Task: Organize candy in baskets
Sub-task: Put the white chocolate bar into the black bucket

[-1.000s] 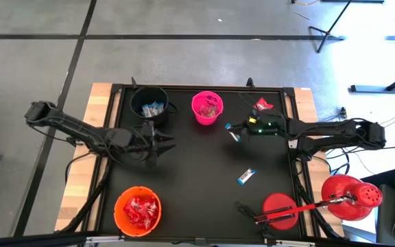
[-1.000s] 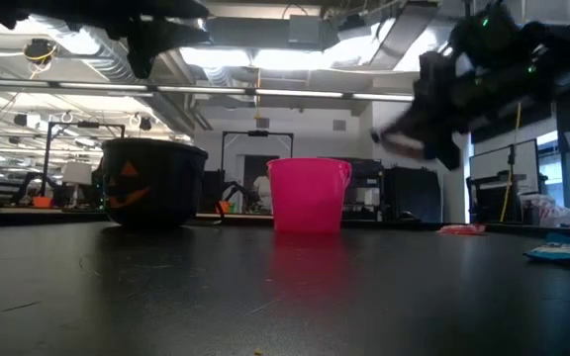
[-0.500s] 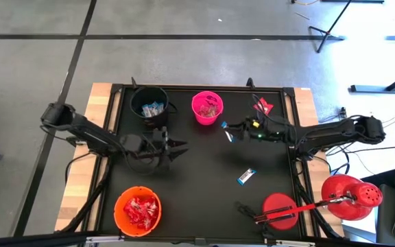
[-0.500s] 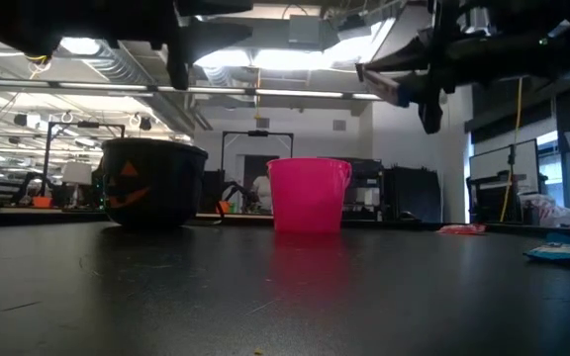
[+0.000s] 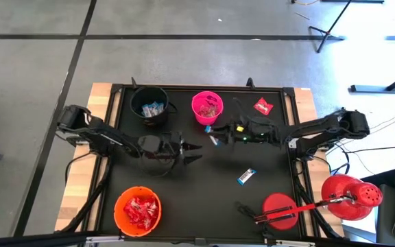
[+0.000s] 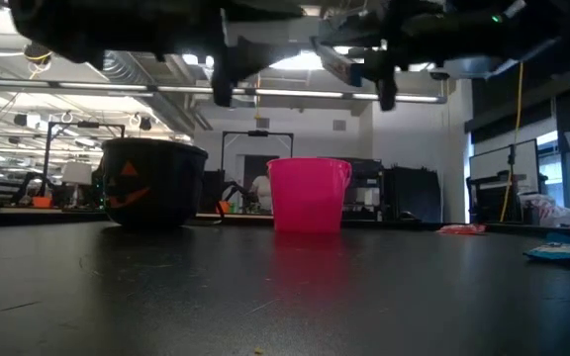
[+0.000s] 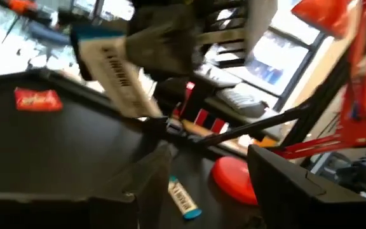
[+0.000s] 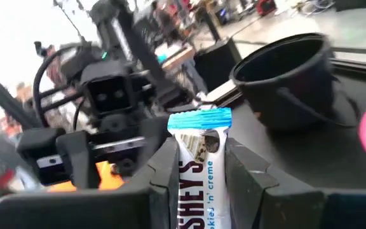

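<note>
Black (image 5: 149,104), pink (image 5: 207,108), orange (image 5: 137,209) buckets

Left end effector (image 5: 196,152) blocks right end effector's (image 5: 212,139) path.

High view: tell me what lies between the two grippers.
Nothing but bare black table. In the high view the open left gripper and the right gripper, shut on a blue-and-white bar, face each other below the pink bucket.

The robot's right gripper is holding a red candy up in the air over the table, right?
Not quite. The right gripper holds a blue-and-white bar, not a red one, as the right wrist view shows. It is up in the air over the table.
</note>
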